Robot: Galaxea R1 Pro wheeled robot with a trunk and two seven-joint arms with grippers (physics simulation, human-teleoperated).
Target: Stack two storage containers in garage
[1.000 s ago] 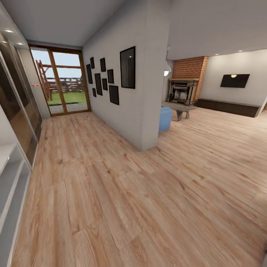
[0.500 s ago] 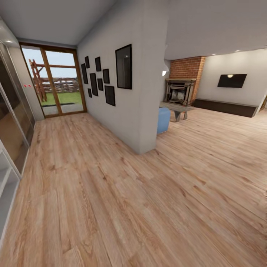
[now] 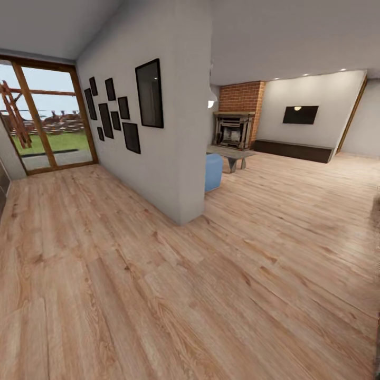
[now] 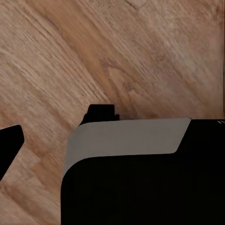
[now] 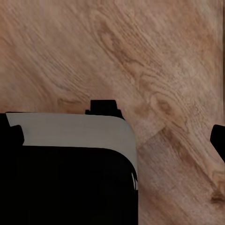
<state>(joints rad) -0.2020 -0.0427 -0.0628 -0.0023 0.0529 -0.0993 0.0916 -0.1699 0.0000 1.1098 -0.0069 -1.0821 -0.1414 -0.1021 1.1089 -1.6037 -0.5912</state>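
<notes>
A light wood-plank floor (image 3: 174, 295) runs from a corridor into the living room (image 3: 295, 174). A grey partition wall (image 3: 174, 142) hung with black frames (image 3: 149, 94) divides the two spaces. At the corridor's far end stand wood-framed glazed doors (image 3: 47, 124) with grass and a rail fence beyond. Past the wall's end, a blue seat (image 3: 214, 171) sits beside a low table (image 3: 232, 154). Farther back are a brick fireplace (image 3: 235, 124), a dark wall screen (image 3: 300, 114) and a long dark low cabinet (image 3: 293, 150).

In the wrist views, black and grey bodywork (image 4: 140, 173) hangs above the planks. A black tip (image 4: 9, 143) juts in at the left wrist view's edge, another (image 5: 219, 140) at the right wrist view's edge. Whether either gripper's fingers are parted or closed cannot be told, and nothing is seen in their hold.
</notes>
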